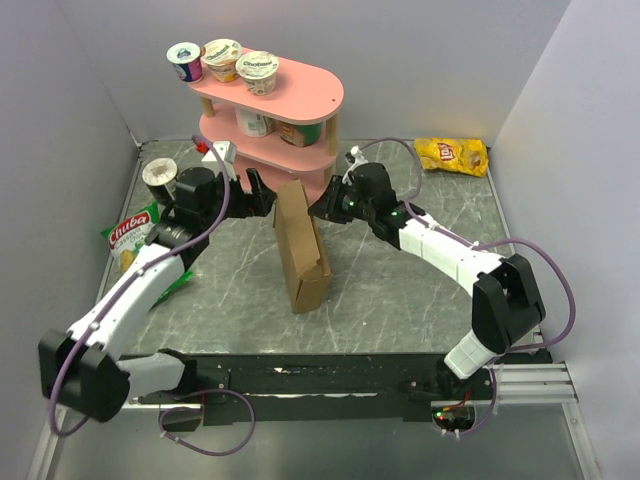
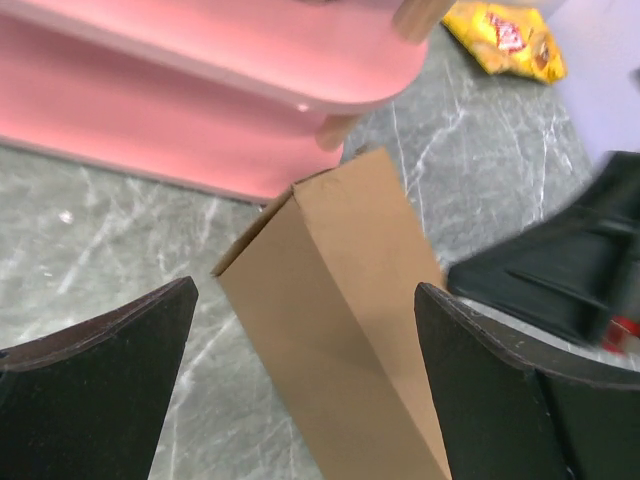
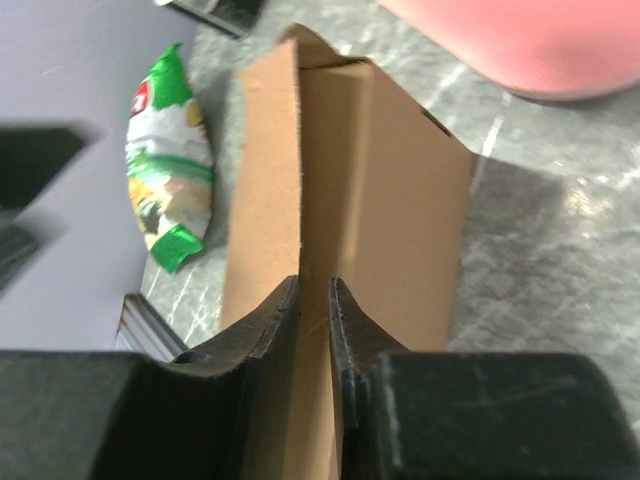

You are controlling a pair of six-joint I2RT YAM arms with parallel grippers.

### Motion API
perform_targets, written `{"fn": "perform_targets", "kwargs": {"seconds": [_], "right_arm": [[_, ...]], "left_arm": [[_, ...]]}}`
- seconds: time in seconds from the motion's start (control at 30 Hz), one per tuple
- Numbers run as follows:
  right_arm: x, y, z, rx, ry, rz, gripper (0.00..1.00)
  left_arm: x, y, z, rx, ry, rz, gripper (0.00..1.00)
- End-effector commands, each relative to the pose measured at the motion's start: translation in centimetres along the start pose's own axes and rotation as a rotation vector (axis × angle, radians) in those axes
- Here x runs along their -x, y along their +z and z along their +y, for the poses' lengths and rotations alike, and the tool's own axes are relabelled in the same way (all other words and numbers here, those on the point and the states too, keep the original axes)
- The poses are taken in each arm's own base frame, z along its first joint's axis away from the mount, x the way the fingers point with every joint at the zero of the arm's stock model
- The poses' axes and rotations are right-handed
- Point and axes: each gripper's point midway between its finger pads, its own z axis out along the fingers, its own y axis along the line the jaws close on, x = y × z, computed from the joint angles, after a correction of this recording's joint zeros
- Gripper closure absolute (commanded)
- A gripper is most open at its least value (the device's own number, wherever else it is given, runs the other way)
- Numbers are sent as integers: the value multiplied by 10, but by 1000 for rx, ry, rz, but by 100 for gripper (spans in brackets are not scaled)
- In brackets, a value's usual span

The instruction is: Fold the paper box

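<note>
- paper box (image 1: 300,250) stands upright mid-table, just on the near side of the pink shelf (image 1: 312,98).
- I see the right gripper (image 1: 322,206) pinched narrow on its top right wall.
- left gripper (image 1: 258,196) jaws wide at the box's top left, clear of the cardboard.

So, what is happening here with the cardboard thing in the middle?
Two robot arms are working on a paper box, which stands upright on the table in front of a pink shelf. The right gripper pinches one upright cardboard edge between nearly closed jaws. The left gripper has its jaws wide open, both to the left of the box, and does not touch it. The box looks only partly folded.
</note>
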Motion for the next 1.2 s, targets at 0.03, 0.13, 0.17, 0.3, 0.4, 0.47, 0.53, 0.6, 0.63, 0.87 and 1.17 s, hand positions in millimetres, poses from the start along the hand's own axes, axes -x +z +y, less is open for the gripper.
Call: {"fn": "perform_targets", "kwargs": {"seconds": [0.03, 0.13, 0.17, 0.3, 0.4, 0.47, 0.53, 0.6, 0.63, 0.87, 1.17], "right_arm": [[-24, -9, 9, 68, -101, 71, 85], [-28, -10, 6, 63, -112, 85, 82], [-28, -14, 4, 55, -111, 77, 80], [-21, -29, 8, 49, -135, 45, 59], [-16, -41, 14, 49, -144, 32, 25], [-14, -51, 18, 55, -136, 21, 5], [-17, -59, 22, 71, -123, 29, 0], [-26, -71, 24, 84, -110, 51, 0], [-32, -76, 26, 101, -105, 70, 0], [-77, -121, 51, 194, -58, 134, 0], [-103, -141, 79, 201, -102, 184, 0]], "left_arm": [[21, 25, -24, -223, -6, -57, 4], [26, 39, -27, -262, 33, -65, 4], [28, 42, -26, -262, 39, -74, 4], [26, 61, -20, -264, 81, -85, 4], [20, 71, -23, -307, 116, -72, 4], [18, 75, -24, -323, 124, -77, 4], [13, 78, -21, -322, 127, -70, 3], [8, 79, -22, -335, 137, -63, 1], [5, 79, -20, -332, 136, -61, 1], [-12, 82, -11, -305, 139, -52, 1], [-20, 91, -5, -284, 148, -26, 4]]}}
